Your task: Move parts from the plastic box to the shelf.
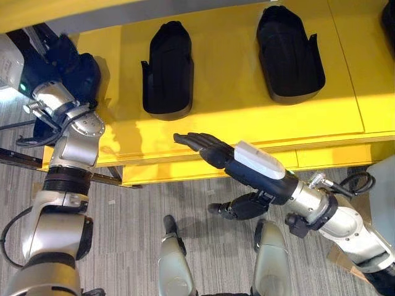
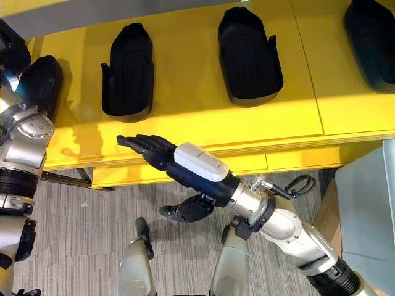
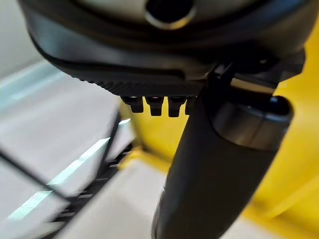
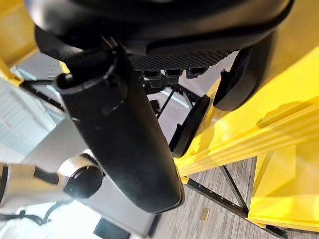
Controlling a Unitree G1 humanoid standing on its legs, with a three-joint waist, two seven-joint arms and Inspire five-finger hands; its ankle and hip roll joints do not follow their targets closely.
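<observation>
right hand (image 2: 157, 153) hangs nearest the head camera, over the front edge of the yellow shelf (image 2: 197, 126), fingers straight and relaxed, holding nothing, black thumb hanging free below it. its fingertips point toward the robot's left, along the shelf edge.

three black moulded parts lie on the shelf top in a row: one part (image 2: 128, 71) just beyond the fingertips, a wider part (image 2: 249, 57) to the robot's right of it, and a third part (image 2: 374, 40) at the far right. each has its long axis running front to back across the shelf, crosswise to the pointing fingers.

left hand (image 1: 71, 71) is at the shelf's left end, raised clear of a fourth dark part (image 2: 38, 83); its fingers are open and it holds nothing. judging from this, the left hand is not placing anything now, and the right is free to reach next.

a pale grey plastic box (image 2: 365, 209) stands at the robot's right, nearer the right arm.

no readable brands, labels or writing.
</observation>
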